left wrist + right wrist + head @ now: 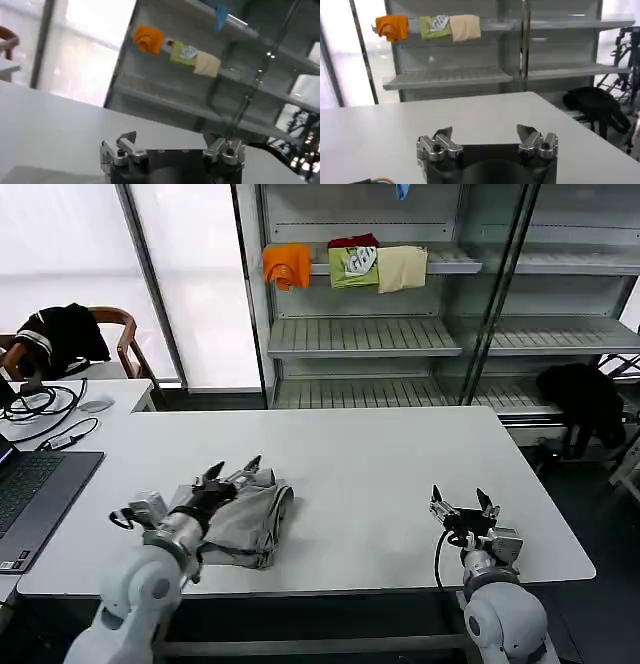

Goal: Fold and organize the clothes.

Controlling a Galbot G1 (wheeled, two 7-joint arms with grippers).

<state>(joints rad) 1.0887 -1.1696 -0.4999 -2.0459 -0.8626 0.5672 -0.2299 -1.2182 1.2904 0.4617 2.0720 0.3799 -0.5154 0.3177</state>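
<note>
Over the near left part of the white table [380,484], the left gripper [232,472] is hovering with its fingers spread wide and nothing between them, its tips lying above the far edge of the grey shirt [250,519]. In the left wrist view, the same gripper [172,150] is showing both jaws parted with bare tabletop ahead.

Item, right gripper [462,506]: sitting low at the near right edge of the table, jaws apart and empty, well apart from the shirt; it appears to be waiting. The right wrist view is showing it [487,142] facing open tabletop.

Item, grey shirt: lying fairly flat in a rough rectangle beside the left arm, partly folded over itself but rumpled. Judging by this, folding is underway rather than finished; smoothing, final folds and putting away are likely remaining.

Item, shelf unit [400,334] behind the table: carrying an orange garment [287,264], a green garment [354,264] and a cream garment [402,267], hanging over the upper shelf edge. The green one is bearing a pale print, too small to read.

Item, laptop [30,494]: resting at the far left.
</note>
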